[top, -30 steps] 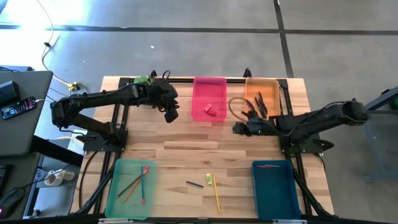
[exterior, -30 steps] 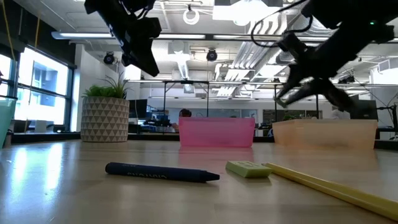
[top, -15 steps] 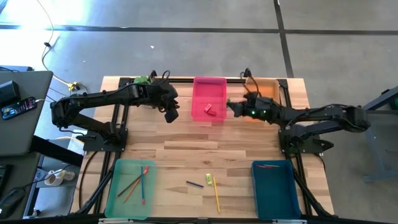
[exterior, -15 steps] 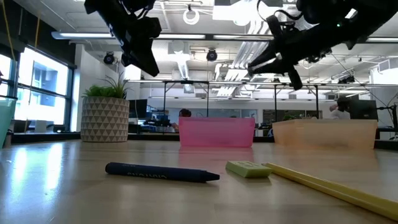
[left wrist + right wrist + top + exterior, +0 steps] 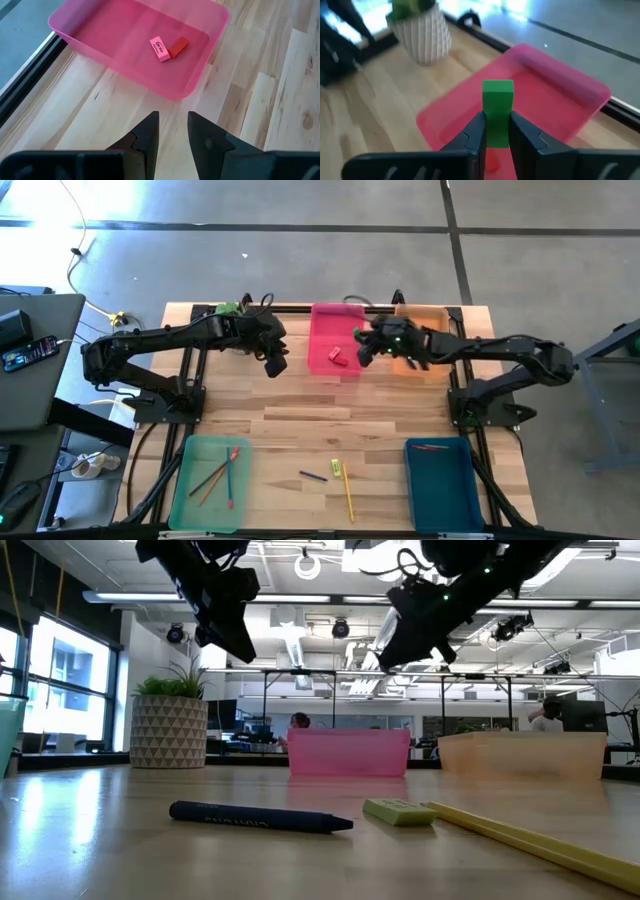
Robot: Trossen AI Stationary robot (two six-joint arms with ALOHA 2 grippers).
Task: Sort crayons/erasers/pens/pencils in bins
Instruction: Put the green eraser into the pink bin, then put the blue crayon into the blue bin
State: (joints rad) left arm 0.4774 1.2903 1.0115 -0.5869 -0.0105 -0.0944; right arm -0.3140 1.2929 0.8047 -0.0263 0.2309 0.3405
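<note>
My right gripper (image 5: 497, 120) is shut on a green eraser (image 5: 497, 97). It hangs in the air over the right rim of the pink bin (image 5: 336, 308), reaching in from the table's right (image 5: 362, 348). In that bin lie a pink eraser (image 5: 160, 48) and a red eraser (image 5: 178, 46). My left gripper (image 5: 172, 125) hovers just left of the pink bin (image 5: 275, 363), open by a narrow gap with nothing in it. The right arm covers most of the orange bin (image 5: 432, 312). My right gripper pinches the green eraser between its two fingers, on two opposite sides of its rear half (image 5: 497, 131). The front half sticks out past the fingertips. The fingers come from the table's right, slanting down. The eraser is lifted clear above the pink bin.
Near the front edge lie a dark crayon (image 5: 260, 817), a yellow-green eraser (image 5: 400, 812) and a yellow pencil (image 5: 347, 492). The green bin (image 5: 190, 500) at front left holds pencils, and the teal bin (image 5: 440, 480) stands at front right. A potted plant (image 5: 168, 725) stands at the far left.
My right gripper has swung from in front of the orange bin toward the table's left and far edge, risen and rolled about its wrist. It now hangs over the pink bin's right rim. The left arm has kept still.
</note>
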